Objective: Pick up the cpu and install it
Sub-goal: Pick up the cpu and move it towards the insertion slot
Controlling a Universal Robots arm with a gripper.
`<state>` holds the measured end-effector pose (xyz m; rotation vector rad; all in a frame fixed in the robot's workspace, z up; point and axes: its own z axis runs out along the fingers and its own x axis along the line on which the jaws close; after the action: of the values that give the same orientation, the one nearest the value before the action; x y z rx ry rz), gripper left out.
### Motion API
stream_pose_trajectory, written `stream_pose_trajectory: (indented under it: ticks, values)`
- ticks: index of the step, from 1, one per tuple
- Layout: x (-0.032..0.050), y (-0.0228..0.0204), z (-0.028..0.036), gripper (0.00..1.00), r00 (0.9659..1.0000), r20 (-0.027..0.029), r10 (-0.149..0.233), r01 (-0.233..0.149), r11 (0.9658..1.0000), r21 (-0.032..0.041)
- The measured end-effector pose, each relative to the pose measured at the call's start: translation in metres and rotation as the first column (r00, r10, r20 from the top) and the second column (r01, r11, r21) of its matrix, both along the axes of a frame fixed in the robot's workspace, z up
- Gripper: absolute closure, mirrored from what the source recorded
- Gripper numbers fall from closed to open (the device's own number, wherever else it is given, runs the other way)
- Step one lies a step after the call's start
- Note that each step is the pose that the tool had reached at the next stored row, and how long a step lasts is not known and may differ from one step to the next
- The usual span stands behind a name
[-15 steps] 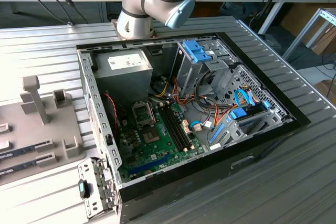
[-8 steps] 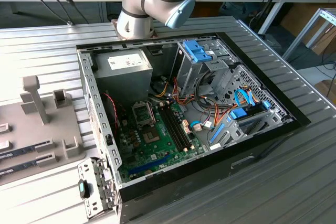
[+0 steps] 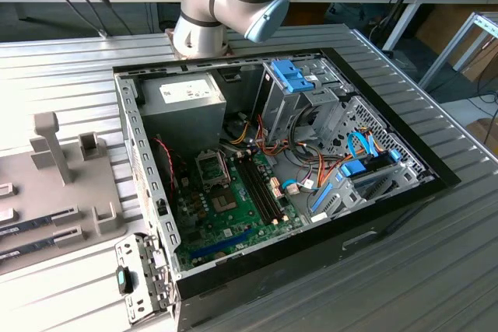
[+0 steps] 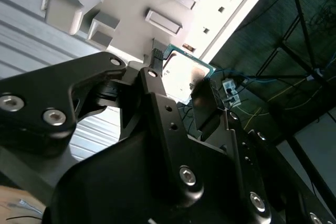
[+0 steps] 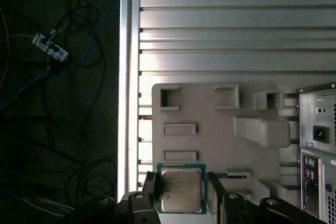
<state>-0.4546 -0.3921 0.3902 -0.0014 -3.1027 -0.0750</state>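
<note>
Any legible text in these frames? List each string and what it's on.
No string reads clearly enough to quote.
White label on the grey power supply box, exterior view: lines of print, too small to read.
Metal top of the cpu, first wrist view: faint markings, too blurred to read.
Green motherboard, exterior view: any print is too small to tell.

- I get hard glare off the ribbed table (image 3: 47, 75) at the exterior view's left.
- The case (image 3: 134, 126) is evenly lit inside, with soft shadows.
- Second wrist view: cpu (image 4: 184, 74) top blows out white.
- First wrist view: floor (image 5: 58, 129) near black.
</note>
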Motion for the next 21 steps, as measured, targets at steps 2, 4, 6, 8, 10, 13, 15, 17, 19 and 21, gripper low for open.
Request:
stream_pose_trajectory:
  ticks: [2,4,6,8,10,13,15,17,19,21]
  values:
    - [0.0,0.0,0.0037,0.53,1.0,-0.0001,0.0,0.0,1.0,0.0]
    - [0.0,0.0,0.006,0.53,1.0,-0.0001,0.0,0.0,1.0,-0.0001]
    - [0.0,0.0,0.0085,0.53,1.0,0.0,0.0,0.0,1.0,0.0]
    - [0.0,0.0,0.0109,0.53,1.0,-0.0001,0.0,0.0,1.0,-0.0001]
    - [0.0,0.0,0.0132,0.53,1.0,0.0,0.0,0.0,1.0,0.0]
    - [0.0,0.0,0.0169,0.53,1.0,0.0,0.0,0.0,1.0,0.0]
    - [0.0,0.0,0.0207,0.53,1.0,-0.0001,0.0,0.0,1.0,-0.0001]
    - [0.0,0.0,0.0233,0.53,1.0,0.0,0.0,0.0,1.0,0.0]
    - [0.0,0.0,0.0258,0.53,1.0,-0.0001,0.0,0.0,1.0,0.0]
    - [0.0,0.0,0.0283,0.53,1.0,0.0,0.0,0.0,1.0,0.0]
